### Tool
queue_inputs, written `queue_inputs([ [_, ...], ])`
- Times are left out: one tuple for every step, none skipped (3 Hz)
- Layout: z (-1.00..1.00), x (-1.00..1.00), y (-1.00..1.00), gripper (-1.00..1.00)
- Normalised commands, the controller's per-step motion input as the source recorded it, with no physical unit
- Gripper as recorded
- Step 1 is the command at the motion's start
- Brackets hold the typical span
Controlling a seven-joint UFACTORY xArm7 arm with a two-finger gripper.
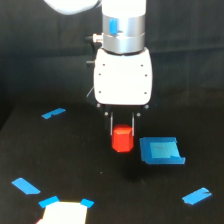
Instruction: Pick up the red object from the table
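From the exterior view there is one arm, hanging straight down over the bench, a wide matte black surface. Its wrist is a metal cylinder above a smooth white housing, and below that the hand shows two thin dark fingers pointing down.

One red object sits between those fingers: a stubby, solid orange-red block, roughly cylindrical with faceted sides, its long axis standing upright. The fingers are narrowed onto its upper part, one at each side, gripping it. A soft shadow lies on the bench below it, but whether its base touches the surface I cannot tell.

Just beside it, toward the exterior view's right, lies one flat blue square pad, not touching the block.

I count five loose blue tape strips: one far left, one near left, one near right, and blue bits edging a bright white patch at the bottom.
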Motion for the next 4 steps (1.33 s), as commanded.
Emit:
queue_inputs([
  [0.73, -0.01, -0.28, -0.98],
  [0.72, -0.10, 0.18, -0.58],
  [0.37, -0.13, 0.42, -1.00],
  [0.40, 0.04, 0.20, -0.84],
])
